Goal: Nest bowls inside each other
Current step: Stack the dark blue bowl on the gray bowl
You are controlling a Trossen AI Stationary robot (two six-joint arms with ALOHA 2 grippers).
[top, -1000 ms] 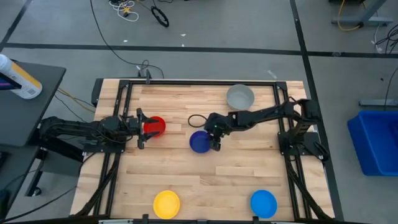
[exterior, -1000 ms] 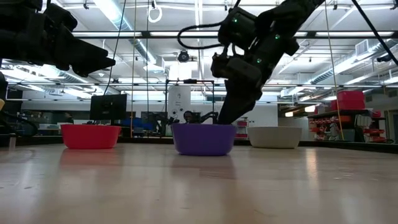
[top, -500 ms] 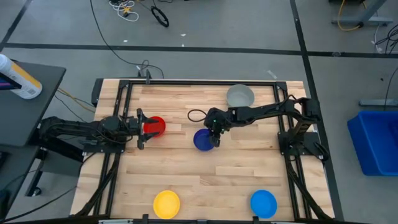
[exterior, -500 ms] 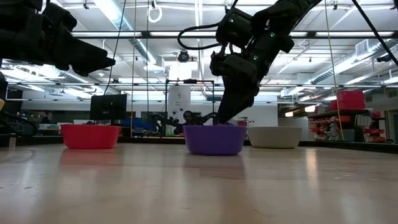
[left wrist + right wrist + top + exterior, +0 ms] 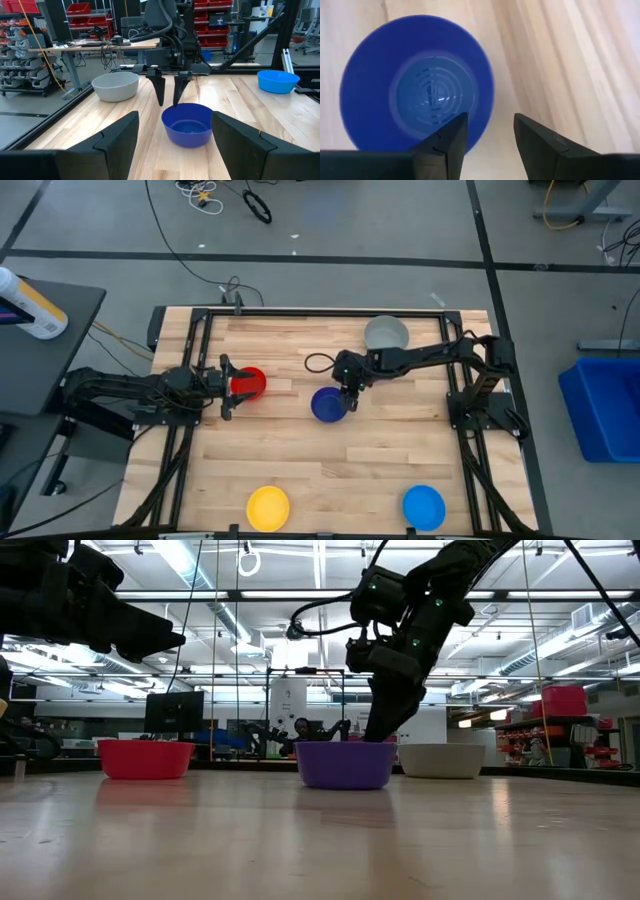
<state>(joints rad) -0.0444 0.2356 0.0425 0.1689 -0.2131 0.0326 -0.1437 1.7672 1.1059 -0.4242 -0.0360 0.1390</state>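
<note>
Right tool [image 5: 489,131] astride dark blue bowl [image 5: 415,80] rim

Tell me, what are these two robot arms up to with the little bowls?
The right gripper hangs open over the rim of the dark blue round plastic bowl mid-table, one finger inside and one outside, not clamped. The left gripper waits open beside the red plastic bowl. The grey bowl, yellow bowl and lighter blue bowl sit apart on the wooden table; nothing is nested yet.
</note>
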